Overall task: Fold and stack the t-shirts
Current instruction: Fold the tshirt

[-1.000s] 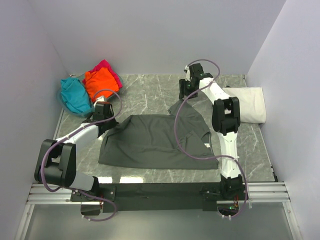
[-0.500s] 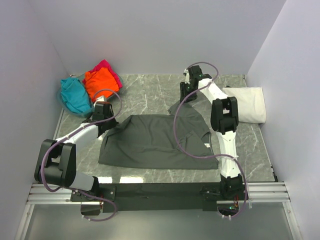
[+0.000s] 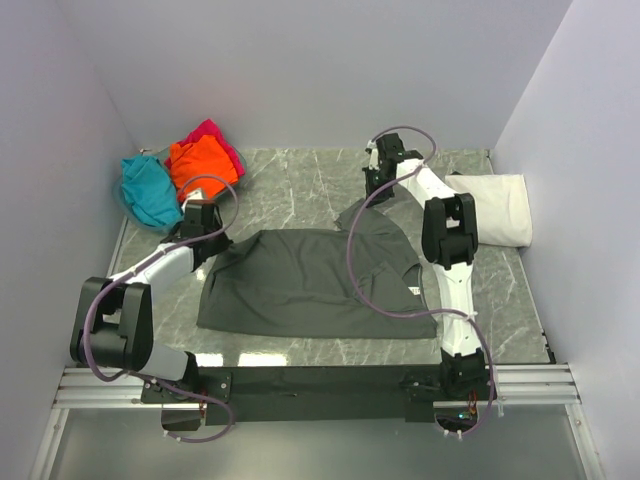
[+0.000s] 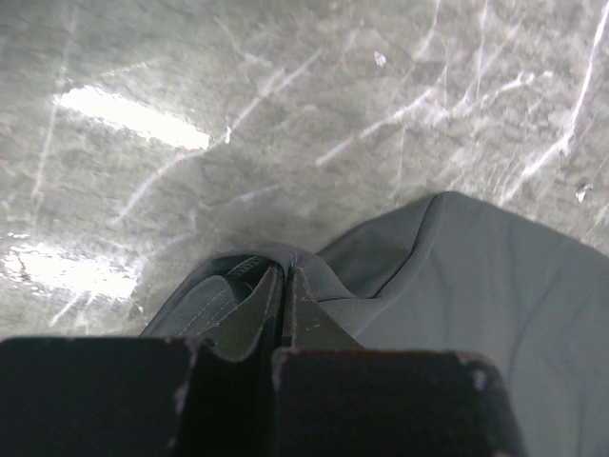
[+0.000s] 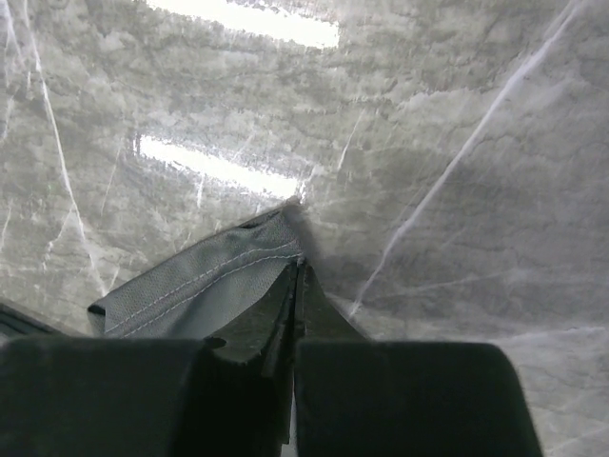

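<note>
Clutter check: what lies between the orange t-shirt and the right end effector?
Only bare tabletop, from orange t-shirt to right end effector; top external view.

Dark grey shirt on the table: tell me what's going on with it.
Both arms are gripping the dark grey t-shirt, which lies spread on the marble table. The left gripper is shut on a fold at its left edge, the right gripper on a hem at its far right corner. The teal shirt, orange shirt and magenta shirt sit heaped far left; the white shirt lies at the right.
</note>
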Available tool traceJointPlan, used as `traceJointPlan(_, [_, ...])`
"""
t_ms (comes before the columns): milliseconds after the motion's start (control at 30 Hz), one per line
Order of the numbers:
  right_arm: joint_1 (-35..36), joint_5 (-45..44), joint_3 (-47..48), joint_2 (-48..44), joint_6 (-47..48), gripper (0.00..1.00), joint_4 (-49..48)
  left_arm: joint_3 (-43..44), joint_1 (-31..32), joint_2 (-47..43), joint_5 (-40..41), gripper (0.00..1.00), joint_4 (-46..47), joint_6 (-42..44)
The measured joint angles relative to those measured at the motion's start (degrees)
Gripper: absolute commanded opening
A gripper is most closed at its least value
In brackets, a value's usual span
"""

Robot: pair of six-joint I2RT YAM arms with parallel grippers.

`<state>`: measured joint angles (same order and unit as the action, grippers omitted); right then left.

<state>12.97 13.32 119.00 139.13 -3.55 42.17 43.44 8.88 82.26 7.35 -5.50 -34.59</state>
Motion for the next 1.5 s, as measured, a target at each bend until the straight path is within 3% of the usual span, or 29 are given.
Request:
traceJointPlan(233, [0.02,1.55,-13.75,-9.03,-1.20,0.00,-3.72,1.03,-0.72,0.07,0.61,0.01,0.07,-0.02])
traceJointPlan(533, [0.46,4.13,-36.83,-35.28,-5.05,0.00,-12.46,1.05,-0.87,-1.36,3.63,0.00,0.00,-0.02])
traceJointPlan(733, [2.34,3.93,-50.86,-47.63,-7.32,0.00,-15.54,0.85,-0.94,-3.08,5.18,0.01,-0.04,-0.13])
traceJointPlan(1067, [4.42,0.76,-62.45,-63.98,-10.43,0.00,-12.85,-1.81,-0.94,-7.58,7.67,0.01,-1.27,-1.29])
traceJointPlan(1500, [4.79,-2.64,-68.83,-78.82,-14.95,0.00,-6.32,-6.62,-0.94,-14.29,12.09,0.01,-4.96,-3.23])
